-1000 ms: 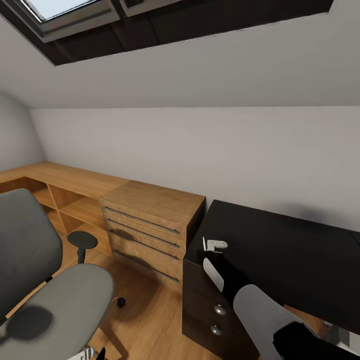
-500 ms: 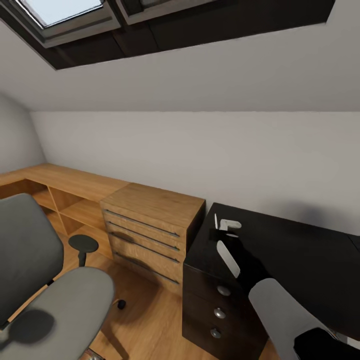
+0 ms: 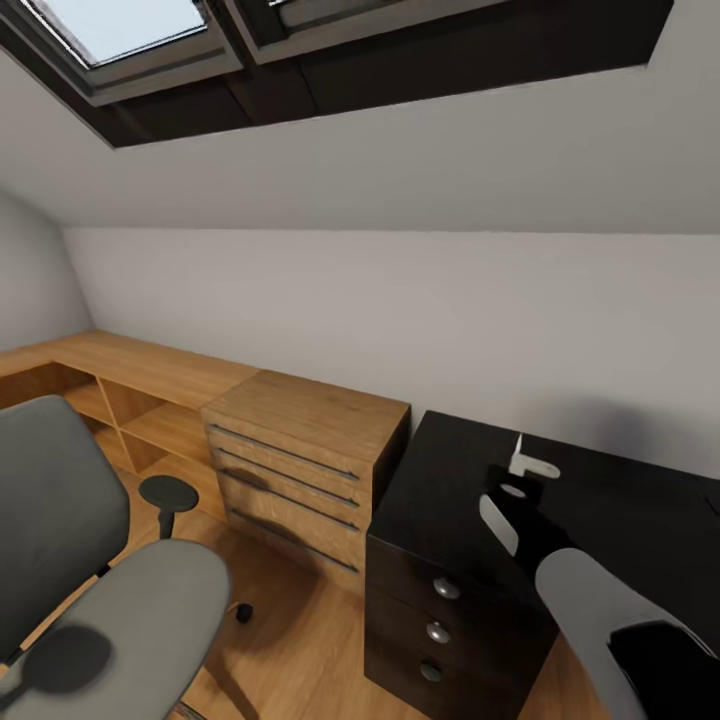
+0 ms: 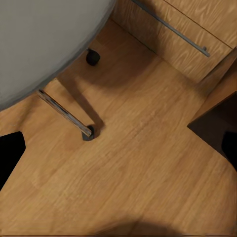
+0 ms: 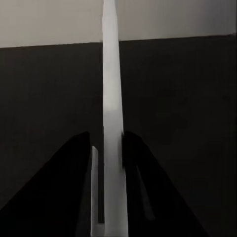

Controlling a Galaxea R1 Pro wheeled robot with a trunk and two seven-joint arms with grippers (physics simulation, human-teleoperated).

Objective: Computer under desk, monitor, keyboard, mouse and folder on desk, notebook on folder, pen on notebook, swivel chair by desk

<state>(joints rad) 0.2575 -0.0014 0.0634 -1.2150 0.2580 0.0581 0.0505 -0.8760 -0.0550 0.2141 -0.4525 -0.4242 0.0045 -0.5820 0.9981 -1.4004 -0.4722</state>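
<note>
- One thin pale stick, which I take for the pen (image 5: 111, 74), stands upright between the two dark fingers of the right gripper (image 3: 520, 478), which are pinched against its sides.
- That gripper hangs over the black top of the desk (image 3: 610, 510), above the corner with the drawer unit. The pen is off the surface, not lying on it.
- Judged by its look, the pen is very light, stiff and smooth, so it may slip or swing in the jaws if the squeeze is weak. A hold near its middle should keep it from tipping.
- Being round and thin, it will probably roll once let go, so it is better laid flat and low than dropped.
- Left gripper (image 4: 118, 148): its dark fingertips sit wide apart with nothing between them, above the wood floor (image 4: 148, 168) beside the base of the swivel chair (image 3: 130, 600).
- The chair's grey seat looks bare and stands near the wood chest of drawers (image 3: 300, 450), apart from the desk.
</note>
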